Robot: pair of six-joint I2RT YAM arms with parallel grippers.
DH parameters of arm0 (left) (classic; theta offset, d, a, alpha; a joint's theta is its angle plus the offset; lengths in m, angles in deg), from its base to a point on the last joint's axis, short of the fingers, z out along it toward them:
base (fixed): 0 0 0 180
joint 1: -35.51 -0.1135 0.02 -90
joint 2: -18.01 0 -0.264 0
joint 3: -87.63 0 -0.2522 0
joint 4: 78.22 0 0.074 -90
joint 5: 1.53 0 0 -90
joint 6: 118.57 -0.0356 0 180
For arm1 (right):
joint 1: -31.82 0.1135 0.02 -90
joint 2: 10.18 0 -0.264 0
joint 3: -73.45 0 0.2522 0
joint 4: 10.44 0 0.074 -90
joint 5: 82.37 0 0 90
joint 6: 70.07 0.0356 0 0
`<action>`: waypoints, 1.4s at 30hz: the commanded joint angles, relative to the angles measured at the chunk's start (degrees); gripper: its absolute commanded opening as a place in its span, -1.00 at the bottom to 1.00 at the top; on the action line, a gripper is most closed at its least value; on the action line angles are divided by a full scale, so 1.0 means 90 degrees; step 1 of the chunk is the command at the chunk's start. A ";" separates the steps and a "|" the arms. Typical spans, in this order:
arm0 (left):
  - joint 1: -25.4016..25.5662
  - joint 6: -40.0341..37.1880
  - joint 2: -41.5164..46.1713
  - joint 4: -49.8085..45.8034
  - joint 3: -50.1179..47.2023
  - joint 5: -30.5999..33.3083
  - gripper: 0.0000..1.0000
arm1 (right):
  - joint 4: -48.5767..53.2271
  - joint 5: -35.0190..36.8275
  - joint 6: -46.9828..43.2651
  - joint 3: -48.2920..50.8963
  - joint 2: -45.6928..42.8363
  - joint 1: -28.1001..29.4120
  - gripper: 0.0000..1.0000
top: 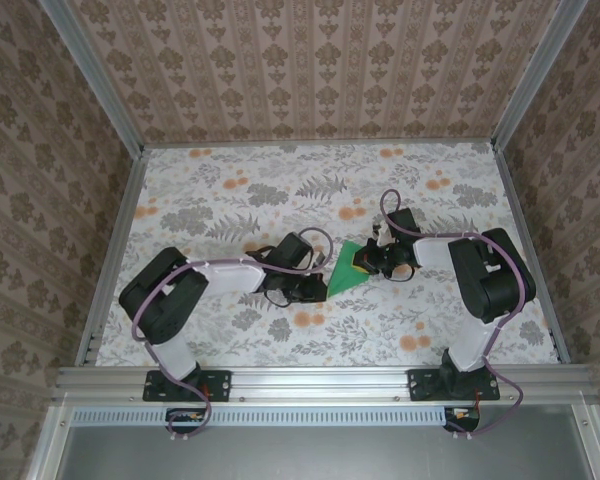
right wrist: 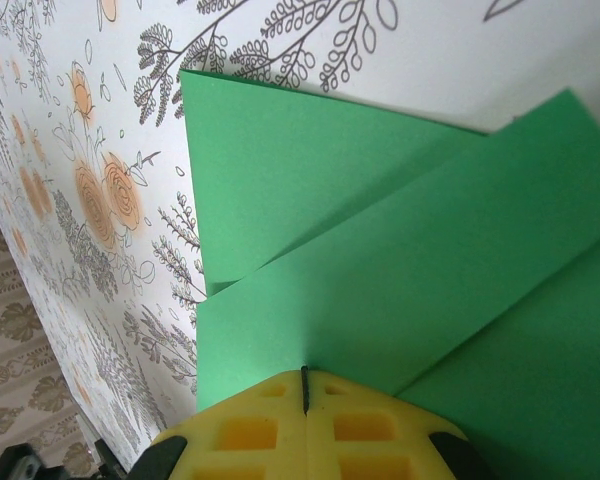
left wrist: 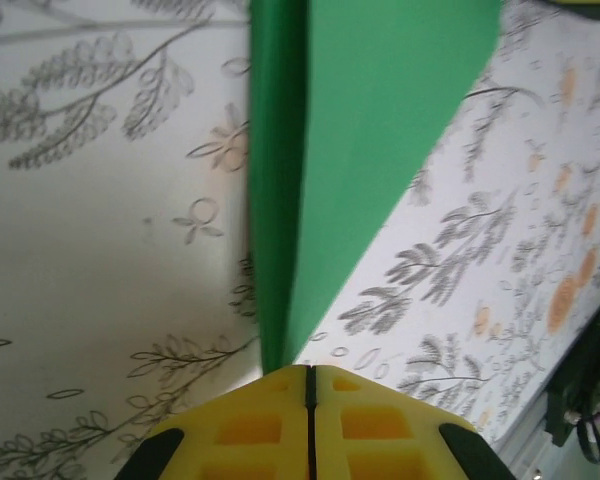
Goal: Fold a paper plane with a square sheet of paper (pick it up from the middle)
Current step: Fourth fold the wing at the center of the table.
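A thin bright green paper sheet point(top: 346, 270), partly folded into flat overlapping flaps, sits at the middle of the counter point(top: 230, 190) between two robot arms. From above it reads as a small wedge, its point toward the near-left and its broader edge toward the far right.

The left gripper point(top: 323, 285) meets the sheet from the left. In its wrist view the yellow, waffle-moulded pads point(left wrist: 270, 430) are pressed together with no gap, and the sheet point(left wrist: 380, 150) tapers to a narrow end right at their seam. A straight crease runs directly away from the left gripper point(left wrist: 308, 375), with a darker, shaded flap on one side and a brighter, wider one on the other.

The right gripper point(top: 363, 263) comes in from the right. It is likewise fully closed point(right wrist: 305, 378), nipping the near edge of the sheet point(right wrist: 380, 250). Here two layers show crisp diagonal edges, and one sharp corner lies flat on the cloth.

The paper looks smooth and matte. The counter carries a cloth point(right wrist: 100, 190) printed with grey leaves and orange blooms. Brown damask-patterned walls point(top: 310, 70) enclose it on three sides, and an aluminium rail point(top: 320, 378) at the near edge carries both arm bases.
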 commanded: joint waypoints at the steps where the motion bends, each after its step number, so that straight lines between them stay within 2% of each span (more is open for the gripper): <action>1: -0.0029 0.0085 0.0183 0.0585 0.0128 0.0185 -0.87 | 0.0919 0.0962 -0.0089 0.0175 0.0406 0.0019 -0.92; 7: -0.0032 0.0263 -0.0303 0.0879 0.0334 0.0448 -0.92 | 0.0926 0.0897 -0.0066 0.0156 0.0356 0.0024 -0.91; 13: -0.0029 0.0300 -0.0634 0.0660 0.0291 0.0416 -0.96 | 0.0930 0.0819 -0.0049 0.0090 0.0190 0.0020 -0.92; 20: -0.0009 0.0255 -0.0755 0.0184 0.0076 0.0646 -1.00 | 0.0554 0.0283 -0.0192 -0.0011 -0.0448 0.0043 -0.90; 26: 0.0001 0.0241 -0.0793 0.0095 0.0050 0.0698 -1.00 | 0.0020 -0.0255 -0.0280 0.0389 -0.1084 0.0527 -0.85; 30: 0.0001 0.0222 -0.0831 0.0048 0.0092 0.0688 -1.00 | -0.0101 -0.0143 -0.0125 0.0477 -0.0968 0.0899 -0.86; 42: -0.0011 0.0245 -0.0803 -0.0143 0.0075 0.0717 -1.00 | 0.0130 -0.0049 -0.0264 0.0006 -0.0168 0.1154 -0.86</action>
